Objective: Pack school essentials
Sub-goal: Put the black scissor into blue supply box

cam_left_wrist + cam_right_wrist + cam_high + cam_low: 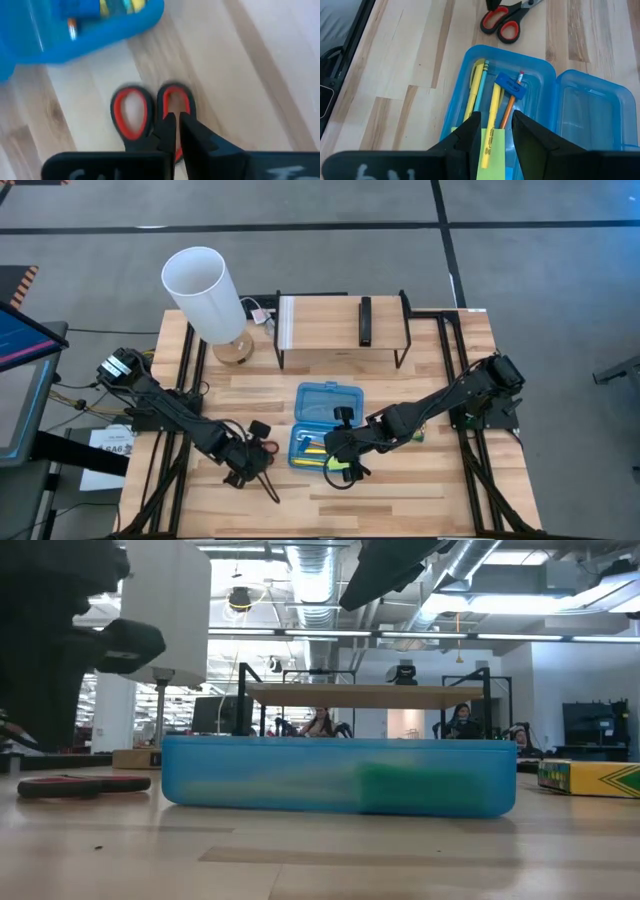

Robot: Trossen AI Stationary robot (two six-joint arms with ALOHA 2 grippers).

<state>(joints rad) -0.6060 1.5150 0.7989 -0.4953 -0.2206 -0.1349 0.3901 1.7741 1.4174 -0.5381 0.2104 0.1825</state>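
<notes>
Low view, nearest the lens: one blue translucent case [338, 775] lies on the wooden table [320, 860], a green shape showing dimly through its wall. To one side lie the red-handled scissors [82, 784], one pair; to the other sits one green-yellow crayon box [590, 778], its printing too small to read.

Right wrist view: the right gripper [492, 131] hangs over the open case [540, 70], its fingers part open above a green sticky-note pad [492, 148] whose dark printed lines cannot be read. The tray holds two yellow markers [474, 92], one orange pencil [510, 102], one thin light-blue stick [481, 90] and one small blue eraser [510, 85]. The hinged lid [592, 117] lies open beside the tray.

Left wrist view: the left gripper [176, 134] sits low at the two red-lined handle loops of the scissors [150, 112], its fingers nearly together at the edge of one loop; whether they grip it cannot be told.

High view, farther back: one white cylindrical lamp [208, 298] on a wooden base, and one low shelf [340, 325] bearing a single black bar-shaped object [366, 321].

Beyond the table, the low view shows two seated people [318, 723] in the room.
</notes>
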